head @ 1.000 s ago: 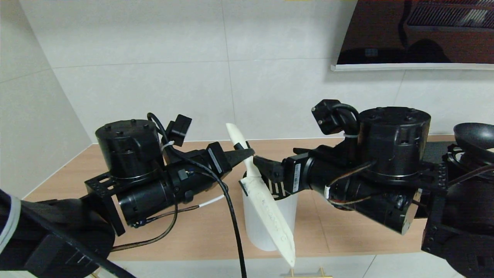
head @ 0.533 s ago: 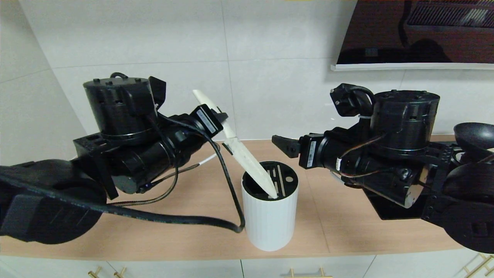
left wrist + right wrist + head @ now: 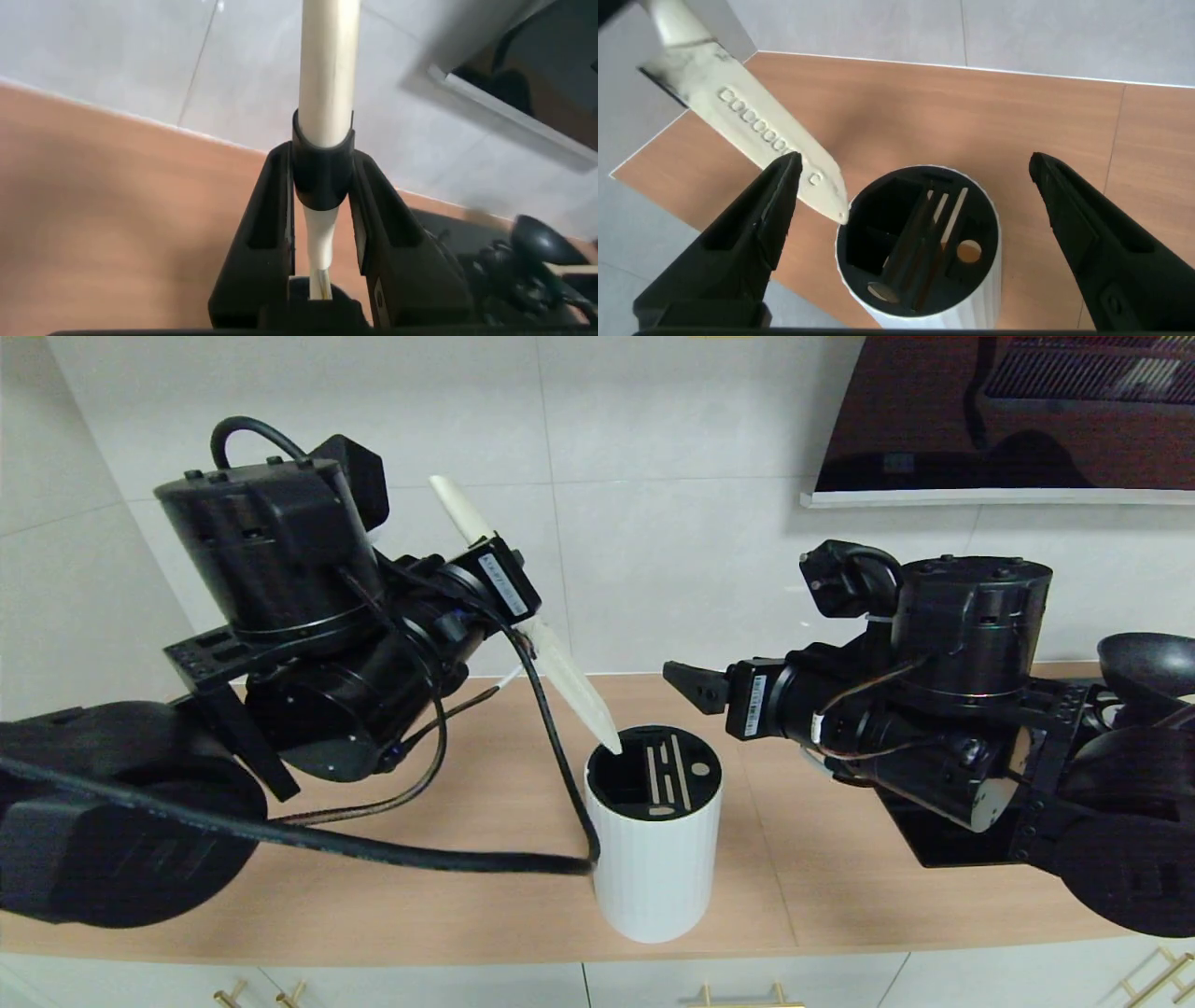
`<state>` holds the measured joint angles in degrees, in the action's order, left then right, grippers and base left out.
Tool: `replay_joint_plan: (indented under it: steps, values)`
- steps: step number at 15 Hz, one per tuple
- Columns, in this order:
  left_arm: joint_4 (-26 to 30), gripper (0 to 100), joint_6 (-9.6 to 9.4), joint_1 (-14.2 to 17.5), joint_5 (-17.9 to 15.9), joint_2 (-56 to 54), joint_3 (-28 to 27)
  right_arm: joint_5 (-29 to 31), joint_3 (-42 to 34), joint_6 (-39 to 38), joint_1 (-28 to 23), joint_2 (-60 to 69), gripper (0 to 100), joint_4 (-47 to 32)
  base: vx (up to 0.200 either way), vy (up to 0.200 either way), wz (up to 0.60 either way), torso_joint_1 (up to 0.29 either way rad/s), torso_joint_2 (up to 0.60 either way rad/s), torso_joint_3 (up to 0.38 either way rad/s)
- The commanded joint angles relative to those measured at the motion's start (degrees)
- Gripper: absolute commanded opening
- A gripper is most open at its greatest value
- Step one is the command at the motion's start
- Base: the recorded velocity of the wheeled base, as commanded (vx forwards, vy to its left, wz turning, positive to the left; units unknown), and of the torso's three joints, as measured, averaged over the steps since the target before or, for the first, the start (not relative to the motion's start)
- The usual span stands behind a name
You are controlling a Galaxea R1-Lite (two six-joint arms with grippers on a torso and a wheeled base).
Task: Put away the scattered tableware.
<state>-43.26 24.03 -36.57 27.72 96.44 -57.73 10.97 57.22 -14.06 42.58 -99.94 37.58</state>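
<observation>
Two arms: you have one above the tabletop (image 3: 420, 915) on each side of the knife holder (image 3: 653, 877).
Left gripper (image 3: 509, 586): your fingers are clamped on the handle of the white knife (image 3: 571, 686).
Knife: tilted, handle up and to the left, tip down at the rim of the knife holder's large open compartment; you cannot tell whether it touches.
Knife holder: white cylinder with a black slotted top, upright near the tabletop's front edge.
Right gripper (image 3: 912, 161): your fingers are spread wide with nothing between them, just right of the knife holder's top.
Pan (image 3: 1144, 667): black, far right.
</observation>
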Motion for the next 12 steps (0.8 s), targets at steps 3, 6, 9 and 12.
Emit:
replay_joint_plan:
  steps: [3,6,9,12]
  values:
    - [-10.96,0,-8.47,-2.01,1.55,3.49,5.44,0.01,-0.01,-0.01,-0.31,-0.17,100,0.03,0.0,0.0,0.0,0.0,0.0,0.0]
    - [-18.61,0,-12.69,-3.07,4.45,7.36,6.05,0.01,0.08,-0.01,-0.39,-0.61,100,0.03,0.0,0.0,0.0,0.0,0.0,0.0]
    - [-20.1,0,-13.22,-3.68,4.62,7.97,6.32,0.01,0.17,-0.01,-0.39,-0.61,100,0.03,0.0,0.0,0.0,0.0,0.0,0.0]
    - [-20.19,0,-13.13,-4.74,4.53,7.97,7.11,0.01,0.26,-0.01,-0.48,-0.61,100,0.03,0.0,0.0,0.0,0.0,0.0,0.0]
